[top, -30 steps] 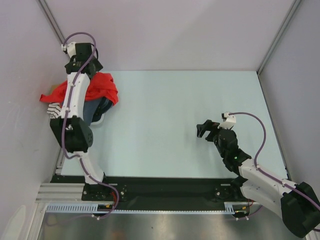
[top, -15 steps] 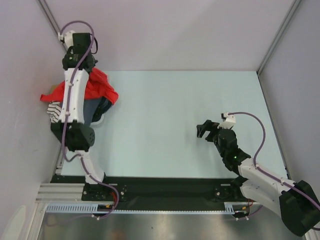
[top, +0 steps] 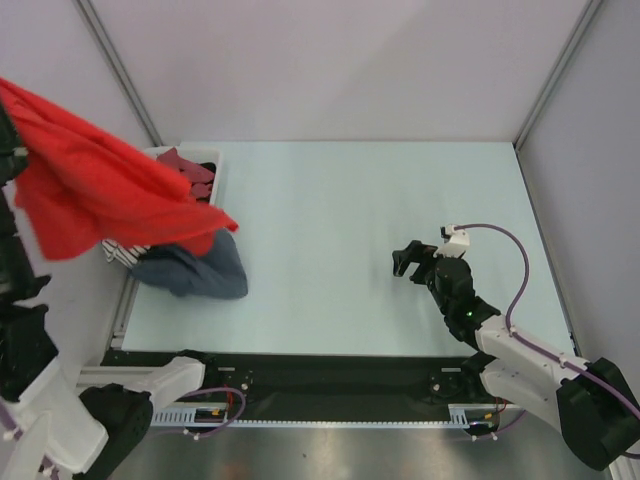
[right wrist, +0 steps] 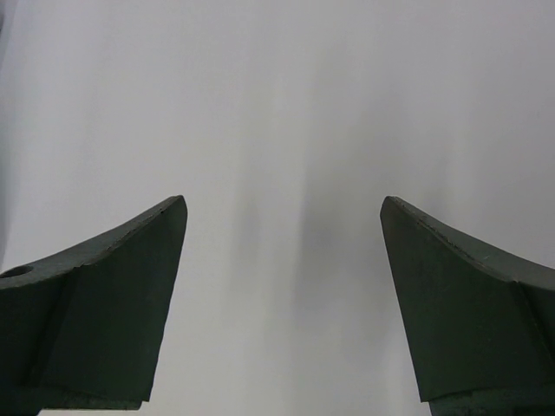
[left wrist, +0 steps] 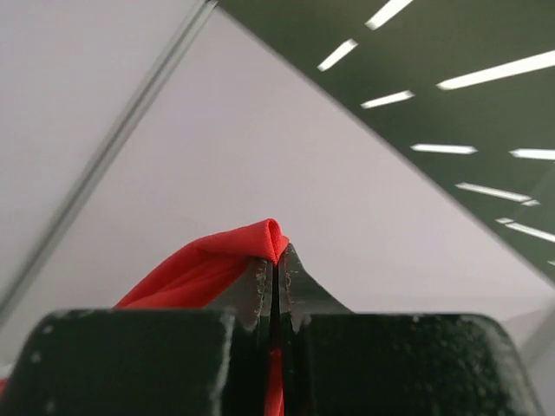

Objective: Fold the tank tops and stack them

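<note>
The bright red tank top (top: 90,190) hangs high in the air at the far left, close to the top camera. My left gripper (left wrist: 276,253) is shut on a fold of this red cloth (left wrist: 199,269), which sticks out above the tips. In the top view the left gripper's tips are out of sight beyond the frame's edge. The dark navy tank top (top: 195,268) spills from the basket onto the table. My right gripper (top: 410,260) hovers over the table's right half, open and empty (right wrist: 282,225).
A white plastic basket (top: 190,152) stands at the table's left edge with maroon-trimmed cloth (top: 188,166) inside. Grey walls close in the table on the left, back and right. The black rail with both arm bases runs along the near edge.
My left gripper shut on the red tank top in the basket and rose steeply, lifting it toward the camera. The navy top came partly out onto the table. The right arm stayed still.
</note>
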Robot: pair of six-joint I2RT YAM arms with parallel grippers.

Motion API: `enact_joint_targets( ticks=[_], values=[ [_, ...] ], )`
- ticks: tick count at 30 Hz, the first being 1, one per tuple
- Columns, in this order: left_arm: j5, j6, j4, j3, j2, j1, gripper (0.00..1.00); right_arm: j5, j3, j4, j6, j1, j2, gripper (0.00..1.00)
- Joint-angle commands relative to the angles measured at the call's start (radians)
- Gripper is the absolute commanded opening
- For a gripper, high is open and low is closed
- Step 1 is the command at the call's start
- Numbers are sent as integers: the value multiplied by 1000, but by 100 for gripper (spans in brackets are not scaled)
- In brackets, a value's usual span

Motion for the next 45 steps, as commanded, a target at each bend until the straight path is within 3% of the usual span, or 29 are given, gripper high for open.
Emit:
enact_joint_targets(
  ticks=[1, 6, 7, 9, 10, 13, 18, 20, 21, 22, 24, 26, 31, 34, 35, 37, 40, 42, 45],
  values=[
    [233, -111, 83, -50, 20, -9, 0, 0, 18, 55, -17, -4, 8, 98],
    [551, -297, 228, -208, 56, -33, 0, 1, 20, 57, -20, -4, 14, 98],
    [572, -310, 236, -229, 76, -102, 0, 3, 20, 57, -20, -4, 14, 98],
    [541, -273, 224, -269, 118, -200, 0, 3, 20, 55, -21, -5, 14, 98],
    [511, -224, 231, -320, 144, -306, 0, 8, 21, 54, -21, -5, 14, 98],
    [414, -176, 325, -496, 173, -470, 0, 18, 23, 45, -21, -8, 8, 98],
    [406, -242, 414, -693, 265, -580, 1, 67, 15, 9, -15, -11, -39, 98],
    [430, -248, 407, -692, 332, -601, 32, 109, 8, -6, -9, -11, -68, 98],
    [444, -235, 388, -670, 357, -609, 63, 121, 3, -14, -6, -11, -102, 99],
    [457, -197, 285, -585, 412, -619, 99, 138, -12, -15, -3, -13, -121, 99],
    [431, -147, 149, -482, 447, -624, 100, 141, -28, -5, -5, -14, -160, 99],
    [307, -112, -4, -420, 445, -624, 100, 121, -45, 8, -12, -16, -173, 99],
    [55, -127, -179, -584, 261, -624, 100, 103, -34, 11, -12, -17, -145, 99],
    [-89, -202, -276, -781, 131, -613, 100, 92, -23, 12, -5, -17, -119, 99],
    [-124, -261, -284, -973, 54, -591, 100, 84, -20, 17, -3, -17, -109, 99],
    [-146, -344, -261, -1057, 0, -545, 100, 77, -20, 23, 0, -17, -101, 99],
    [4, -427, -149, -1437, -213, -380, 100, 61, -19, 34, 6, -19, -82, 99],
    [45, -475, -124, -1547, -362, -316, 100, 58, -17, 38, 9, -19, -73, 99],
    [-2, -556, -130, -1681, -494, -294, 100, 54, -16, 42, 11, -20, -66, 99]
  ],
)
